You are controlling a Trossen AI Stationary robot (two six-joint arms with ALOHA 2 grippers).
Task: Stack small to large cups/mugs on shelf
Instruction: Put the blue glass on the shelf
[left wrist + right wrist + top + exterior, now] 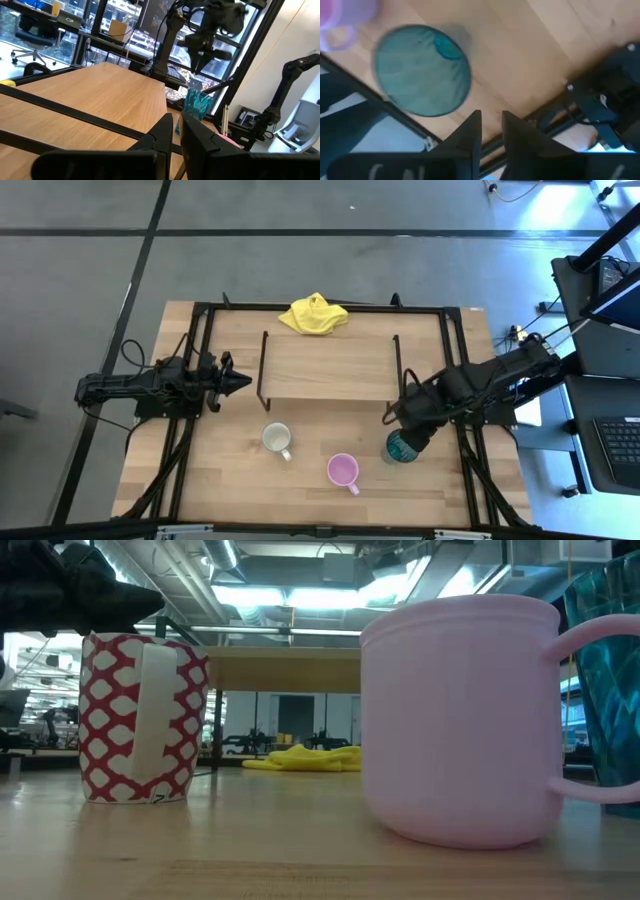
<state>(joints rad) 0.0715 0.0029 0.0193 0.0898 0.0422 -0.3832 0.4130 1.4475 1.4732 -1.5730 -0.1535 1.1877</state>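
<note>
Teal cup [422, 70] stands empty below the nearly closed right gripper [491, 131]; left gripper [176, 131] likewise holds nothing.

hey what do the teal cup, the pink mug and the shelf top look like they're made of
Teal cup: probably translucent plastic or tinted glass, since light passes through its wall. Pink mug: opaque and matte, with a molded ridge below the rim, likely plastic, possibly ceramic. Shelf: light wood board showing grain, on thin dark metal legs.

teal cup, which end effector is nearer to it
Right. The right end effector hangs just above and beside the teal cup; the left end effector waits across the table, left of the shelf.
</note>
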